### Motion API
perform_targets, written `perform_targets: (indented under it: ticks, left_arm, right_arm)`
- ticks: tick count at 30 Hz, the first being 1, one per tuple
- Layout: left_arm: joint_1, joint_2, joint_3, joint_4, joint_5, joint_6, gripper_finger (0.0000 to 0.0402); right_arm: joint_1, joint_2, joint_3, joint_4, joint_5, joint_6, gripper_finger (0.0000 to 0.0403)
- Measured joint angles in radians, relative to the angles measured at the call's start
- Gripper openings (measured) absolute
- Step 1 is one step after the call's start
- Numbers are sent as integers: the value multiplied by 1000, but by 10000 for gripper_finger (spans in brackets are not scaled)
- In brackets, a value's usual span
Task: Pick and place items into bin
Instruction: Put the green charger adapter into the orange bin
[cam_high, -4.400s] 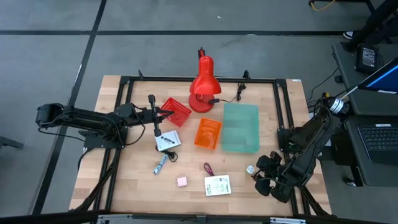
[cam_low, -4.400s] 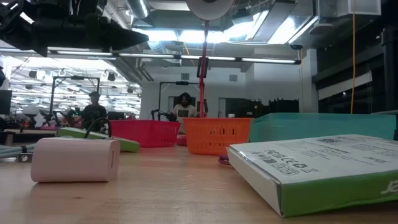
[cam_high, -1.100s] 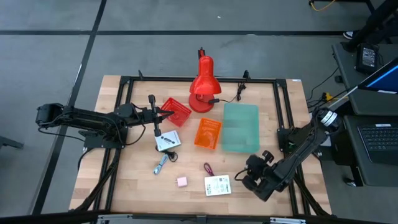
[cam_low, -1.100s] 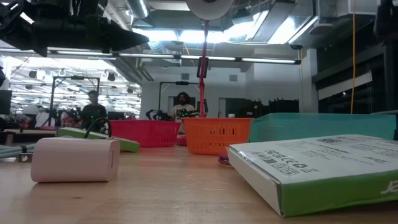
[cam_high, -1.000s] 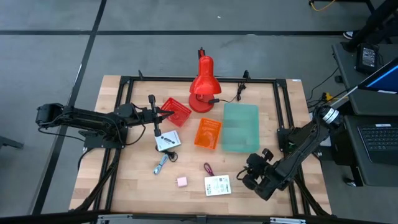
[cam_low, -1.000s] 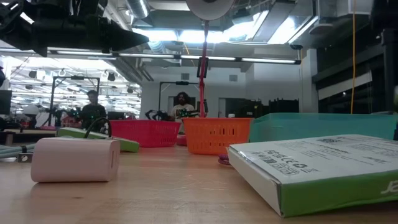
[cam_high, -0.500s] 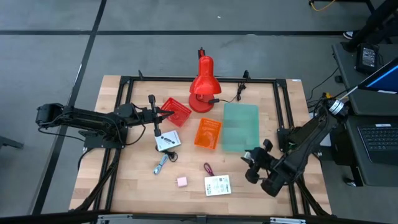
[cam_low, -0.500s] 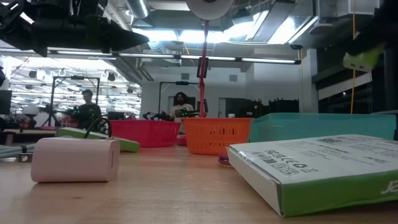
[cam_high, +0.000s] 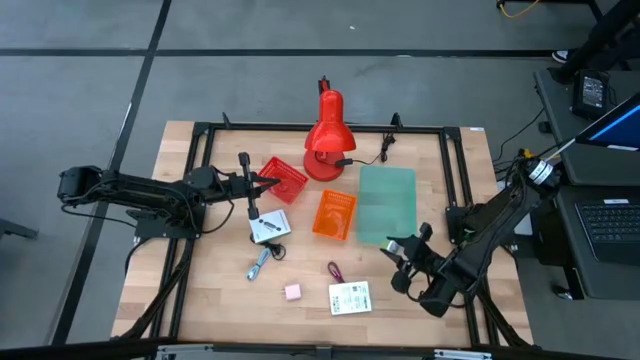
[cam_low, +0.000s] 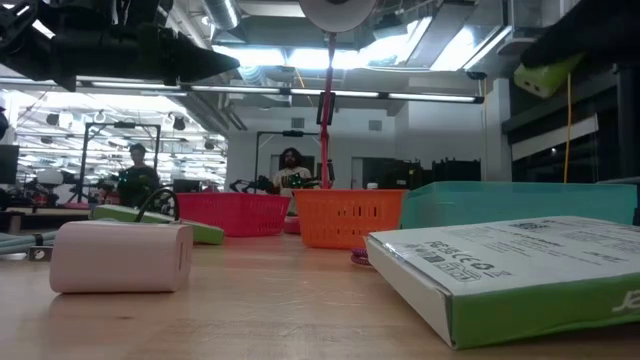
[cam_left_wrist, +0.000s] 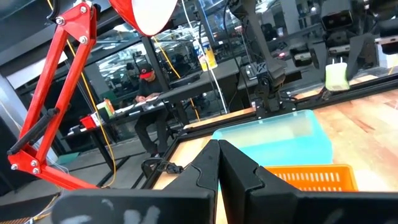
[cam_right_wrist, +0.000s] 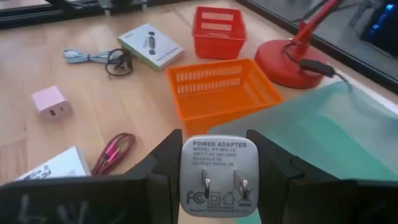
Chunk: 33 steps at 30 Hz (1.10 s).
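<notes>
Two arms show from above, and only our right gripper (cam_high: 398, 262) is at work: its fingers pinch a small white power adapter (cam_right_wrist: 219, 168), which sits squarely between the two dark fingers (cam_right_wrist: 166, 163), label and prongs facing the wrist camera. In the high view the gripper hangs above the table at the near edge of the teal bin (cam_high: 387, 204), close to its near right corner; the wrist view shows the teal surface just beyond the adapter. The low view catches the held piece as a pale green-white shape (cam_low: 545, 75) raised well above the teal bin's wall (cam_low: 520, 205).

Our left gripper (cam_high: 247, 187) waits at the table's left side, near the red basket (cam_high: 282, 179); in its wrist view the fingers (cam_left_wrist: 219, 163) lie pressed together with nothing between them.

Several items lie loose on the wood. A white printed box (cam_high: 350, 297) lies near the front edge, left of the right gripper, with the maroon cord loop (cam_high: 333, 270) just beyond it. The pink cube (cam_high: 292, 292) sits left of the box. Farther left lie a small blue-silver piece (cam_high: 259, 264) and a white card with a black cable (cam_high: 269, 229) on it. An orange basket (cam_high: 334, 214) stands just left of the teal bin, and the red desk lamp (cam_high: 326, 141) stands at the far side.
</notes>
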Motion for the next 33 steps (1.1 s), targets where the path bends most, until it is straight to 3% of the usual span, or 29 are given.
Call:
perform_targets:
  ticks: [6, 19, 25, 33]
  left_arm:
    - [0, 0, 0, -5, 0, -2, 4]
    - [0, 0, 0, -11, 3, -2, 4]
    - [0, 0, 0, -22, 4, -2, 4]
    - [-1, 0, 0, -23, 5, -11, 4]
  right_arm:
    - [-26, -12, -74, 132, 2, -98, 123]
    - [-88, -58, -89, 278, 9, -366, 123]
    - [-165, -58, -89, 426, -83, -586, 123]
    - [-336, -58, -89, 683, -373, -968, 123]
